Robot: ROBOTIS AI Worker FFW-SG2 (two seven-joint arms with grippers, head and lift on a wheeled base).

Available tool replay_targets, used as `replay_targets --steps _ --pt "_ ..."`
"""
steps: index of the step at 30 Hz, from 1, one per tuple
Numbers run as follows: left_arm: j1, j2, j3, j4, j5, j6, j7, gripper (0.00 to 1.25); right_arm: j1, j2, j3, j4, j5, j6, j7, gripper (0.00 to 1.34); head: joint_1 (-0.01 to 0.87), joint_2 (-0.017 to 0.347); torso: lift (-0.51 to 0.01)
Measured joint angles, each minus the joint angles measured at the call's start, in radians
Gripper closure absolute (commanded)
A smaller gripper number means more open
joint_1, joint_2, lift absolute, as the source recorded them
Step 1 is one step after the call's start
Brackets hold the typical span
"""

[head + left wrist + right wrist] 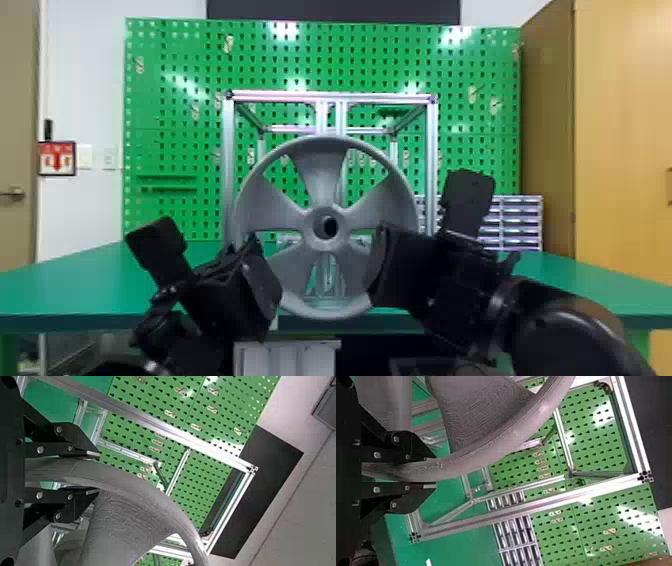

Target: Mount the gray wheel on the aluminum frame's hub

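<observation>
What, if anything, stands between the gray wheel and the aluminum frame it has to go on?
Nothing visible does. The left gripper and right gripper hold the gray wheel from either side, in front of the aluminum frame. The wheel covers part of the frame's middle, so I cannot tell what lies directly behind it.

Left pincer and right pincer angled inward, well apart, fingers of each drawn close together
</observation>
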Motion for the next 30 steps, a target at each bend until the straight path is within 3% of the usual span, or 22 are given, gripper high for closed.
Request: replay_targets --steps 30 --pt "-0.055 -0.023 -0.026 0.101 -0.022 -0.038 0.000 0.88 -0.043 -0.014 -0.024 0.108 -0.032 -0.018 0.054 1.22 -0.005 0.006 -0.499"
